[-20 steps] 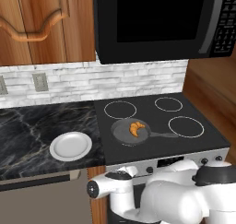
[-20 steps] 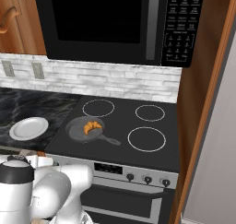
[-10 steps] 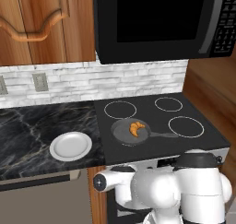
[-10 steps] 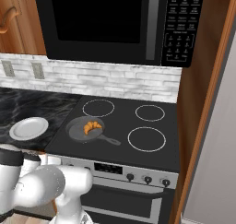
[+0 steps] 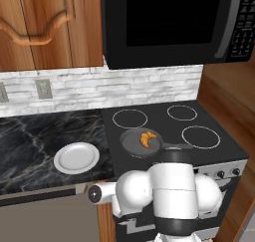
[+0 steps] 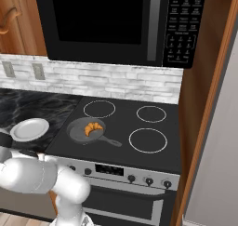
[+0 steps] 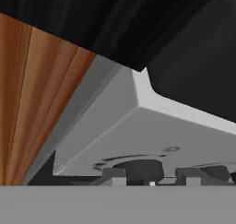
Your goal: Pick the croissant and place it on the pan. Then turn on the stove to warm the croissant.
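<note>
Golden croissant (image 5: 147, 138) inside dark grey pan (image 5: 130, 144) on stove (image 5: 219, 151)

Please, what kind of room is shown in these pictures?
It is a home kitchen, rendered: a black stove with ring burners, a black microwave above it, and wooden cabinets over a dark marble counter.

My two base cameras look forward and down from behind, sharing the stove (image 5: 169, 121) and pan (image 6: 86, 130). My hand camera sits close beneath the stove's silver front corner.
</note>
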Motion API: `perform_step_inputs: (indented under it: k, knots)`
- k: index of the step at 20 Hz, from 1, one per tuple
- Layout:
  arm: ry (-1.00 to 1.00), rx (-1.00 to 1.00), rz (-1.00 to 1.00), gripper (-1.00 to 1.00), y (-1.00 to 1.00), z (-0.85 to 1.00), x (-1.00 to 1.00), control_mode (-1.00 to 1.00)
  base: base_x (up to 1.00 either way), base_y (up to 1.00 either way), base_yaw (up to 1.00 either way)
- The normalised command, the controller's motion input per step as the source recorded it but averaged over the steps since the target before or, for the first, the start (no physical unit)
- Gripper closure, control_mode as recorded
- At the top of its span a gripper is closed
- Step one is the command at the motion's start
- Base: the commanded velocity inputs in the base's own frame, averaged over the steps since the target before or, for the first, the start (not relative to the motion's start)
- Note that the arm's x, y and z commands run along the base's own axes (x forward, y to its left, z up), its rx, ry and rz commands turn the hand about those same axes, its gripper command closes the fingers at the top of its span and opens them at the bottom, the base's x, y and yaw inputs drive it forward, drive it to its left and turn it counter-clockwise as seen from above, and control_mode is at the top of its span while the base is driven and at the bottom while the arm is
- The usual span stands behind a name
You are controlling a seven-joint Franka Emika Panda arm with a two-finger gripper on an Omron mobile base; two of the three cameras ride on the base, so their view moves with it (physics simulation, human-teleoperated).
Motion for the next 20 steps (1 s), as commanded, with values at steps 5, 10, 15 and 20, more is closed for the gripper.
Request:
perform_step_inputs:
  k: [5,10,15,20]
  knots:
    - [0.01,0.02,0.00,-1.00,-0.01,-0.36,0.27,-1.00,0.00,0.00,0.00]
    - [0.00,0.01,0.00,-1.00,-0.18,-0.27,0.01,-1.00,0.00,0.00,0.00]
    - [-0.01,0.01,0.00,-1.00,-0.48,-0.18,0.00,-1.00,0.00,0.00,0.00]
    - [0.00,0.02,-0.01,-1.00,-0.82,-0.04,0.00,-1.00,0.00,0.00,0.00]
